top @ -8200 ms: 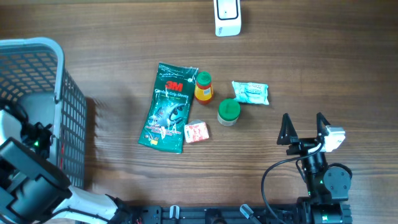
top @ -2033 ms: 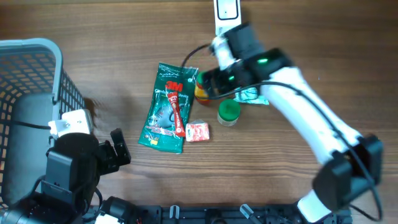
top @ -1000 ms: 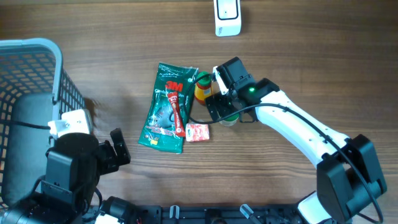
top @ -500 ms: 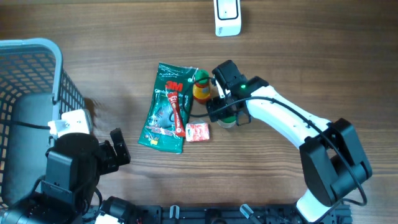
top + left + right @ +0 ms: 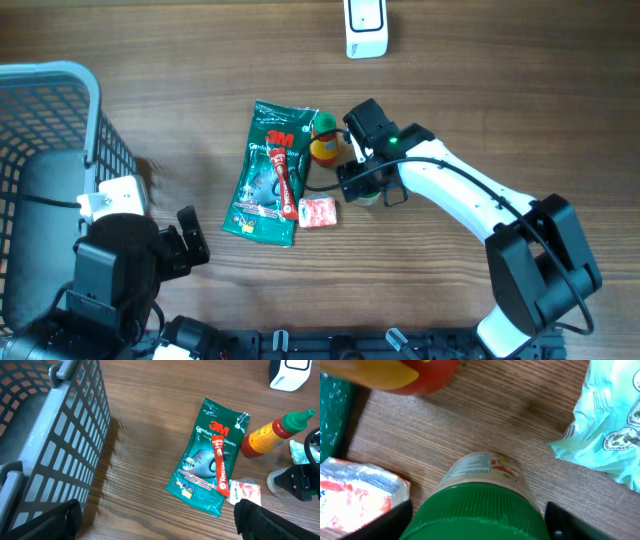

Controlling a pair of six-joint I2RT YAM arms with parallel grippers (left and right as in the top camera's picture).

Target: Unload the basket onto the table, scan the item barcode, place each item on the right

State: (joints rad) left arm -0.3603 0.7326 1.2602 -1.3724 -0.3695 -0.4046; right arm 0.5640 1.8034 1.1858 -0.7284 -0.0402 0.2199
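Note:
A green-lidded jar (image 5: 480, 510) stands upright on the table, right of a small red-and-white packet (image 5: 317, 212). My right gripper (image 5: 479, 521) is lowered over the jar, open, with one finger close on each side of the lid; I cannot tell if they touch it. The jar still rests on the wood. The white scanner (image 5: 365, 25) stands at the far edge. My left gripper (image 5: 160, 527) hangs wide open near the front left with nothing between its fingers.
A red sauce bottle (image 5: 325, 140) with a green cap stands just left of the jar. A green 3M glove packet (image 5: 265, 160) carries a red stick (image 5: 283, 180). A mint packet (image 5: 610, 425) lies to the right. A grey basket (image 5: 95, 120) fills the left.
The right gripper has settled down over the jar and its fingers have drawn closer to the lid. The left arm has risen and its gripper has opened.

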